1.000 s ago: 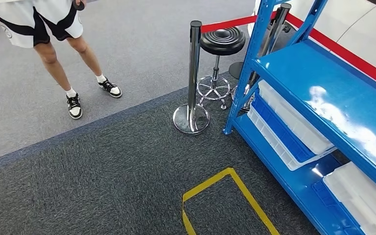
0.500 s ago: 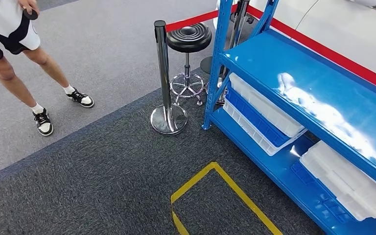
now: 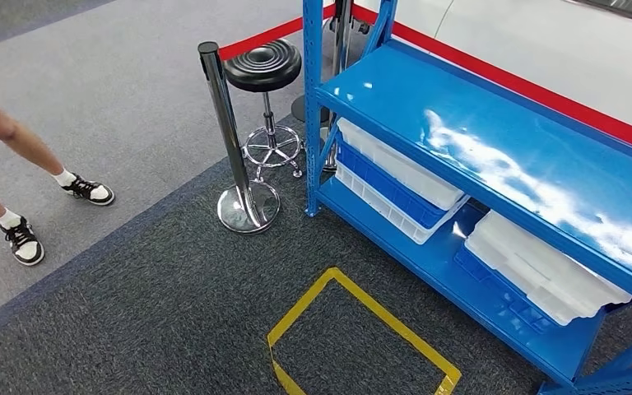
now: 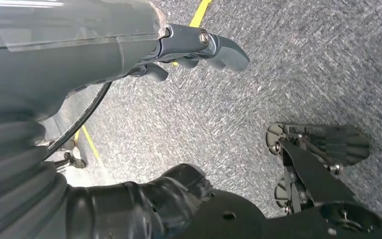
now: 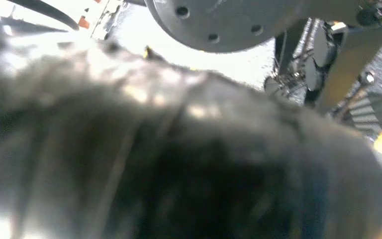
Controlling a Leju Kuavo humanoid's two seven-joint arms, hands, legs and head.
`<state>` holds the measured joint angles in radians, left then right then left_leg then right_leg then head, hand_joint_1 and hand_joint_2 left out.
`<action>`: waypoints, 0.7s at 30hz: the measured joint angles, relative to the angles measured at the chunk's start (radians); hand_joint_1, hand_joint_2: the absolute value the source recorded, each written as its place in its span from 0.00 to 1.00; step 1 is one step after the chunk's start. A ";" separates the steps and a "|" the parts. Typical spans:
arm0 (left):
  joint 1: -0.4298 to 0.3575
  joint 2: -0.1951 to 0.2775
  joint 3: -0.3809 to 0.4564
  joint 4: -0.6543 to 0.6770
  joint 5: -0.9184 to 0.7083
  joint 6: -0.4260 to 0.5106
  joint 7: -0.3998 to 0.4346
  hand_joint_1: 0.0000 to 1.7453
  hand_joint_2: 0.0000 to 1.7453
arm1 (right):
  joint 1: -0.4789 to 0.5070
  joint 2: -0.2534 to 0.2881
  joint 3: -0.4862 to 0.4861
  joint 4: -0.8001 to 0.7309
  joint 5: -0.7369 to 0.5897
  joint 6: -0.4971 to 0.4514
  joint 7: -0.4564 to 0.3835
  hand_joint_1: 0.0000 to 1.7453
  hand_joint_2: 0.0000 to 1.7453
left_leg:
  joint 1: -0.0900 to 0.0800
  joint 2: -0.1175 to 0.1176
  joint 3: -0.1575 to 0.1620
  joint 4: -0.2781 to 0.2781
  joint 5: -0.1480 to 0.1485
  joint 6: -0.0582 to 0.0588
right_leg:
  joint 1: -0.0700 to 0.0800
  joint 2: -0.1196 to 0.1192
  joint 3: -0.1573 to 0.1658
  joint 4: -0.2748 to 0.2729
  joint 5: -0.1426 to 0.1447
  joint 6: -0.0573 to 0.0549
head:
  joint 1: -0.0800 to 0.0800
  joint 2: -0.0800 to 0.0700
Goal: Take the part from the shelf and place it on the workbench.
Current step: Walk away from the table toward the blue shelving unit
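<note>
While our left hand (image 4: pixel 199 47) hangs low over the carpet (image 3: pixel 173 313), fingers curled in and grasping nothing, we cannot tell the state of our right hand from its blurred wrist view. Nearest ahead on the floor lies the yellow tape square (image 3: pixel 358 337). Beyond it, to our right, stands the blue shelf (image 3: pixel 494 140), its long axis running away to the right. We cannot make out the part; we judge it lies in the white bins (image 3: pixel 535 267) on the lower level, which our right arm should reach sooner.
</note>
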<state>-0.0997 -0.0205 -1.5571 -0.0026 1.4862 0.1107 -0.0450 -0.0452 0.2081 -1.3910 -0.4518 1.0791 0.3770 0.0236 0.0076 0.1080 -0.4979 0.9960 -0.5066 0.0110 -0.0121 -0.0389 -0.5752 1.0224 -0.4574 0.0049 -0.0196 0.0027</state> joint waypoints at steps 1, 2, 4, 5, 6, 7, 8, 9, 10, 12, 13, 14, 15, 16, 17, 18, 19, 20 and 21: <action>-0.001 0.000 0.000 0.000 0.000 0.000 0.000 0.00 1.00 | 0.000 0.000 0.000 0.001 0.000 0.001 -0.001 0.00 0.00 | 0.002 -0.010 0.000 0.006 -0.008 -0.005 | -0.002 0.009 0.001 -0.003 0.002 -0.007 | 0.000 0.000; -0.002 0.000 -0.001 0.000 0.001 0.000 0.000 0.00 1.00 | 0.000 0.000 0.000 0.001 0.000 0.001 -0.002 0.00 0.00 | 0.005 -0.030 -0.009 0.029 -0.027 -0.010 | -0.005 0.018 0.002 -0.006 0.004 -0.015 | 0.000 0.000; 0.001 0.000 -0.002 0.000 0.001 0.000 0.000 0.00 1.00 | -0.002 -0.001 0.000 0.001 0.000 0.003 -0.003 0.00 0.00 | 0.008 -0.082 -0.058 0.138 -0.090 -0.015 | -0.007 0.035 0.001 -0.009 0.007 -0.025 | 0.000 0.000; 0.003 0.000 -0.002 0.000 0.001 0.000 0.000 0.00 1.00 | -0.003 -0.001 0.000 0.001 0.000 0.004 -0.003 0.00 0.00 | 0.009 -0.095 -0.093 0.211 -0.122 -0.016 | -0.006 0.046 0.000 -0.008 0.007 -0.028 | -0.001 0.000; 0.005 0.000 -0.003 0.000 0.001 0.000 0.000 0.00 1.00 | -0.003 -0.001 0.000 0.001 0.000 0.006 -0.003 0.00 0.00 | 0.009 -0.099 -0.123 0.269 -0.139 -0.017 | -0.004 0.058 -0.001 -0.007 0.006 -0.029 | 0.000 0.000; 0.006 0.000 -0.004 0.000 0.001 0.000 0.000 0.00 1.00 | -0.003 0.000 0.000 0.001 0.000 0.007 -0.003 0.00 0.00 | 0.009 -0.101 -0.139 0.296 -0.135 -0.016 | -0.003 0.071 -0.001 -0.005 0.006 -0.029 | 0.000 0.000; 0.006 0.000 -0.004 0.000 0.001 0.000 0.000 0.00 1.00 | -0.003 0.000 0.000 0.001 0.000 0.009 -0.003 0.00 0.00 | 0.009 -0.102 -0.138 0.284 -0.111 -0.015 | -0.002 0.084 0.000 -0.003 0.005 -0.029 | 0.000 0.000; 0.007 0.000 -0.005 0.000 0.001 0.000 0.000 0.00 1.00 | -0.003 0.000 0.000 0.001 0.000 0.011 -0.003 0.00 0.00 | 0.009 -0.107 -0.119 0.234 -0.072 -0.012 | -0.002 0.098 0.001 0.000 0.003 -0.028 | 0.000 0.000; 0.007 0.000 -0.005 0.000 0.001 0.000 0.000 0.00 1.00 | -0.002 0.000 0.000 0.001 0.000 0.014 -0.003 0.00 0.00 | 0.009 -0.123 -0.093 0.164 -0.031 -0.007 | -0.003 0.111 0.001 0.002 0.002 -0.027 | 0.000 0.000; 0.008 0.003 -0.006 0.000 0.001 0.000 0.001 0.00 1.00 | -0.003 0.002 0.000 0.001 0.000 0.019 -0.003 0.00 0.00 | 0.009 -0.165 -0.050 0.054 0.013 0.001 | -0.002 0.134 -0.005 0.010 0.000 -0.019 | 0.000 0.000; 0.008 0.004 -0.006 0.000 0.001 0.000 0.001 0.00 1.00 | -0.003 0.003 0.000 0.001 0.000 0.021 -0.003 0.00 0.00 | 0.008 -0.180 -0.042 0.031 0.016 0.003 | -0.003 0.143 -0.010 0.012 0.002 -0.014 | 0.000 0.000; 0.006 0.005 -0.007 0.000 0.002 -0.001 0.001 0.00 1.00 | -0.002 0.004 0.000 0.000 0.000 0.024 -0.003 0.00 0.00 | 0.007 -0.180 -0.040 0.026 0.014 0.004 | -0.005 0.152 -0.014 0.012 0.004 -0.007 | 0.000 0.000; 0.005 0.004 -0.007 0.000 0.002 -0.002 0.002 0.00 1.00 | 0.000 0.004 0.000 -0.001 0.000 0.027 -0.002 0.00 0.00 | 0.007 -0.171 -0.038 0.023 0.015 0.007 | -0.006 0.162 -0.017 0.010 0.007 0.000 | 0.000 0.000; 0.004 0.004 -0.007 0.000 0.002 -0.003 0.002 0.00 1.00 | 0.001 0.005 0.000 -0.002 0.000 0.031 -0.001 0.00 0.00 | 0.009 -0.159 -0.036 0.017 0.019 0.012 | -0.005 0.157 -0.018 0.012 0.006 0.006 | 0.000 0.000; 0.004 0.004 -0.007 0.000 0.003 -0.003 0.003 0.00 1.00 | 0.003 0.005 0.000 -0.004 0.000 0.035 -0.001 0.00 0.00 | 0.011 -0.146 -0.033 0.010 0.023 0.019 | -0.004 0.138 -0.024 0.024 -0.004 0.011 | 0.001 0.000; 0.005 0.004 -0.007 0.000 0.003 -0.004 0.003 0.00 1.00 | 0.002 0.006 0.000 -0.006 0.000 0.037 0.000 0.00 0.00 | 0.013 -0.133 -0.030 0.004 0.026 0.025 | -0.002 0.111 -0.038 0.056 -0.025 0.016 | 0.002 0.000; 0.007 0.004 -0.007 0.000 0.003 -0.004 0.004 0.00 1.00 | 0.002 0.007 0.000 -0.008 0.000 0.039 0.000 0.00 0.00 | 0.012 -0.119 -0.029 0.002 0.028 0.030 | -0.002 0.079 -0.061 0.107 -0.056 0.019 | 0.003 0.000; 0.009 0.004 -0.007 0.000 0.003 -0.004 0.004 0.00 1.00 | 0.000 0.008 0.000 -0.009 0.000 0.041 0.000 0.00 0.00 | 0.011 -0.105 -0.030 0.001 0.028 0.033 | -0.003 0.058 -0.093 0.172 -0.091 0.023 | 0.003 0.000; 0.010 0.005 -0.007 0.000 0.003 -0.004 0.005 0.00 1.00 | -0.001 0.009 0.000 -0.010 0.000 0.044 0.000 0.00 0.00 | 0.010 -0.091 -0.030 0.001 0.027 0.034 | -0.004 0.049 -0.123 0.236 -0.117 0.027 | 0.003 0.000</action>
<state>-0.0898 -0.0156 -1.5644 -0.0024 1.4895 0.1072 -0.0399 -0.0457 0.2167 -1.3909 -0.4619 1.0786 0.4214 0.0237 0.0180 0.0167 -0.5284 0.9972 -0.4795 0.0445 -0.0164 0.0101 -0.6982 1.2584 -0.5749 0.0323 -0.0166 0.0027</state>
